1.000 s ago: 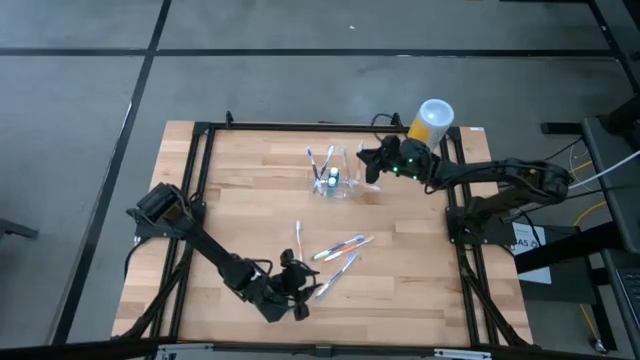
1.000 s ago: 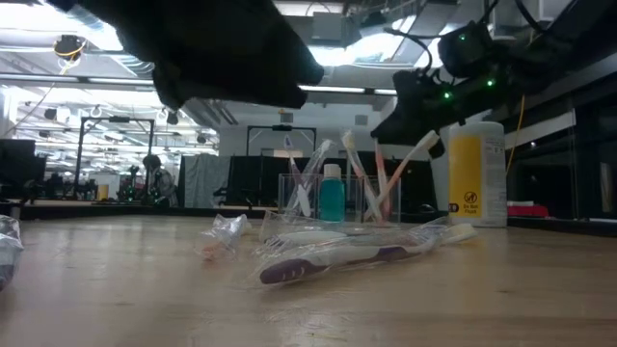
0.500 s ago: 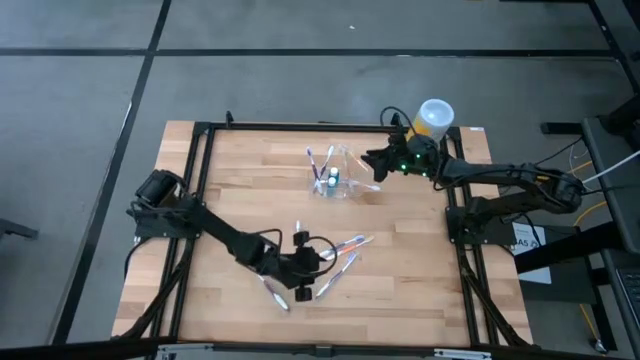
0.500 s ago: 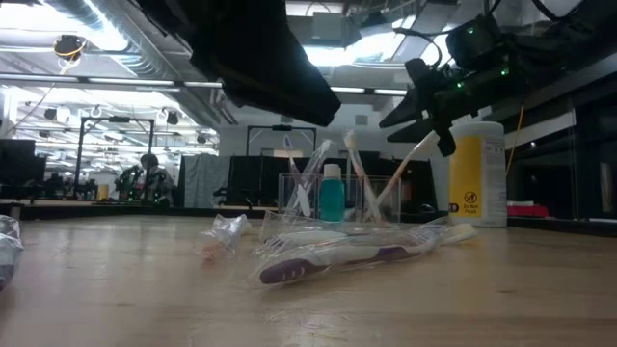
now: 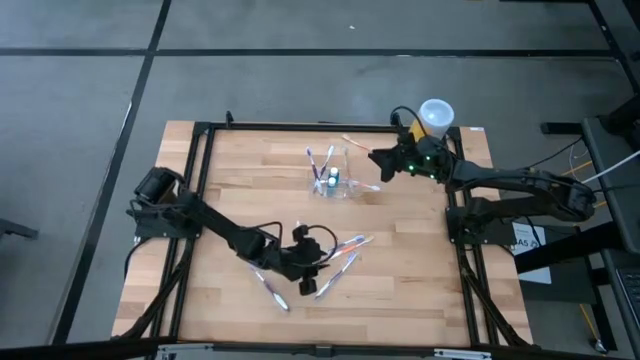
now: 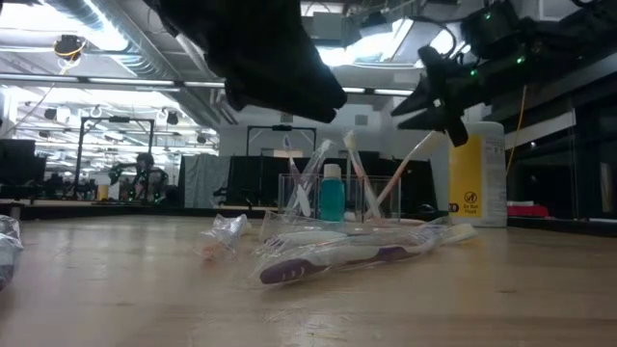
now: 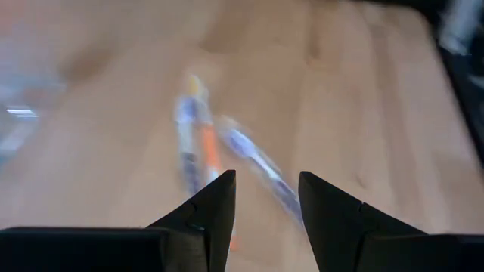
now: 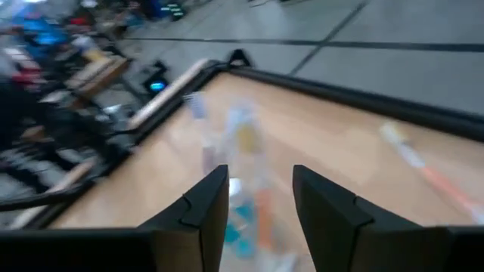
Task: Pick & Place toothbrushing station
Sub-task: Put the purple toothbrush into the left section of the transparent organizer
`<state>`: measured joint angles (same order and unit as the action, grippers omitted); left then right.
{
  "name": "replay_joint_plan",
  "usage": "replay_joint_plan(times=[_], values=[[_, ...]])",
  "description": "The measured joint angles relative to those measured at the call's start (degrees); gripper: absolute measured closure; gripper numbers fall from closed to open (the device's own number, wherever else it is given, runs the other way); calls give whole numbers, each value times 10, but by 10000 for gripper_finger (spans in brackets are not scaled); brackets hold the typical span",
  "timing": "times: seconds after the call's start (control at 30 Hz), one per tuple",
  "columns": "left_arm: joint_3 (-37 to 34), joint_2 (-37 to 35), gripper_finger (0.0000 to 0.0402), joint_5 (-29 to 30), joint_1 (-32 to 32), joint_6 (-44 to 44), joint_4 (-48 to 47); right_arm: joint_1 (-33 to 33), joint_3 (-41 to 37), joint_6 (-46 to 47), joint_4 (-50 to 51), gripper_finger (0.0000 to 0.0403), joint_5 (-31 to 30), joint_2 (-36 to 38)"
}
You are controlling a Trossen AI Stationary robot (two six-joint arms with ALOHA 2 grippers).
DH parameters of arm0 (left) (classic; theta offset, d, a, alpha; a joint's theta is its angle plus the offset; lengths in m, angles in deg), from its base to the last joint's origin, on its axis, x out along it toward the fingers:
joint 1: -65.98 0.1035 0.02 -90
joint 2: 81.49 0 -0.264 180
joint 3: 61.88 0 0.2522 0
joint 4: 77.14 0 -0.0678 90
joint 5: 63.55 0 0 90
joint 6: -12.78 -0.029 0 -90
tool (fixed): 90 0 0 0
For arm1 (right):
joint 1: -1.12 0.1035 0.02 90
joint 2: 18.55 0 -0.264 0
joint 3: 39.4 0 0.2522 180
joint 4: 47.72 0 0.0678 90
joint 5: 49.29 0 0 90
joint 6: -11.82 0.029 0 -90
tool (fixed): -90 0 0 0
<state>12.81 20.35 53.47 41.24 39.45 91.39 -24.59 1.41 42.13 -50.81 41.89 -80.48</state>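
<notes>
Plenty of bare wood on your table (image 5: 230, 180): the far left corner and the near edge have nothing on them, so you've got room to swing there. The crowded bits are the far right corner, where a yellow canister (image 5: 434, 117) sits by the frame rail, and the middle, where loose wrapped toothbrushes (image 5: 343, 245) lie scattered.

Your toothbrushing station (image 5: 335, 177) stands upright toward the far edge, near centre. It's clear plastic with brushes poking out at angles and a teal bottle (image 6: 332, 192) inside.

Your right gripper (image 5: 378, 158) hangs just beside the station's right side, fingers parted, holding nothing. Your left gripper (image 5: 312, 268) is over the loose toothbrushes, fingers apart, nothing between them.
</notes>
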Motion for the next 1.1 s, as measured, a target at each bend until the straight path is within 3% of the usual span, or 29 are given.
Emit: replay_joint_plan(times=[0.07,0.17,0.33,0.57,0.8,0.97,1.1], values=[[0,0,261,-48,5,-20,-15,14,0,12,2,255,13,18],[0,0,261,-68,15,-11,-63,37,0,22,25,259,2,56],[0,2,261,-131,61,41,-149,67,1,38,148,267,-29,119],[13,4,261,-165,97,-39,-120,133,0,81,196,273,-56,180],[14,19,261,-184,106,-39,-103,230,0,122,274,276,-105,192],[13,58,261,-210,106,-34,-85,322,0,130,279,276,-168,193],[13,87,261,-184,105,-17,-78,394,0,160,281,276,-226,194]])
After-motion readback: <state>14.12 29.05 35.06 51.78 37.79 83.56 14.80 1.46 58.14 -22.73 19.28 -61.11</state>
